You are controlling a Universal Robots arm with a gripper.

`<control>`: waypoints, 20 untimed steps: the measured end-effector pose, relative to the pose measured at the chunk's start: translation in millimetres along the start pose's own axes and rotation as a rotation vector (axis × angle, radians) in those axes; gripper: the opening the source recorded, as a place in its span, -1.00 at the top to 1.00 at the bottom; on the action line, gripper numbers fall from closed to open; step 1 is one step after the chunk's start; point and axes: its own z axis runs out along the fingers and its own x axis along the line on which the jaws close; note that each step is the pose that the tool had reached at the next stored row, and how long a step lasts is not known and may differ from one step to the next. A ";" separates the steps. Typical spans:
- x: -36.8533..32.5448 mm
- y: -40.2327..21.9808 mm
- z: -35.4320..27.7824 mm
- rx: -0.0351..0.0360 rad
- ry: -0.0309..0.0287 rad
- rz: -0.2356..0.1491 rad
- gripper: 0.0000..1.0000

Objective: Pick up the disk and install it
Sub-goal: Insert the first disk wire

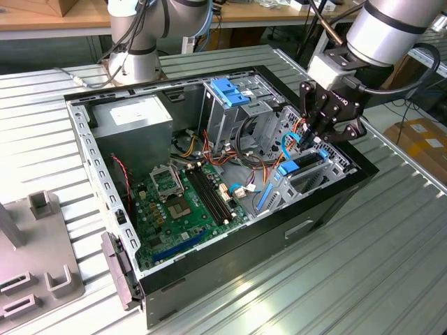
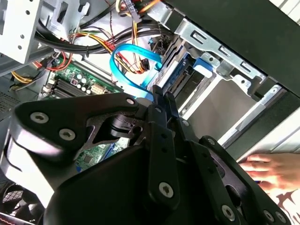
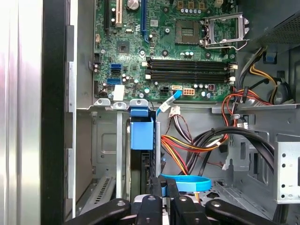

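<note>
End effector (image 3: 164,183), pressed together, hangs beside the disk (image 3: 141,133) standing edgewise in its narrow bay (image 3: 105,140).

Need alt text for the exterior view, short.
A robot arm's gripper reaches down into an open computer case at the exterior view's right, at the blue-framed disk in a drive bay. Motherboard, power supply and cables lie exposed inside.

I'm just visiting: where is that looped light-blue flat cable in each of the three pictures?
Exterior view: blue cable inside the case, toward the exterior view's right, beside the gripper.
Second wrist view: blue cable arching just beyond the gripper.
First wrist view: blue cable curving beside the gripper.
Shared landmark: the green motherboard.
</note>
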 end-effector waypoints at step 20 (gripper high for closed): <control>11.4 10.1 9.3 0.0313 -0.0021 -0.035 0.67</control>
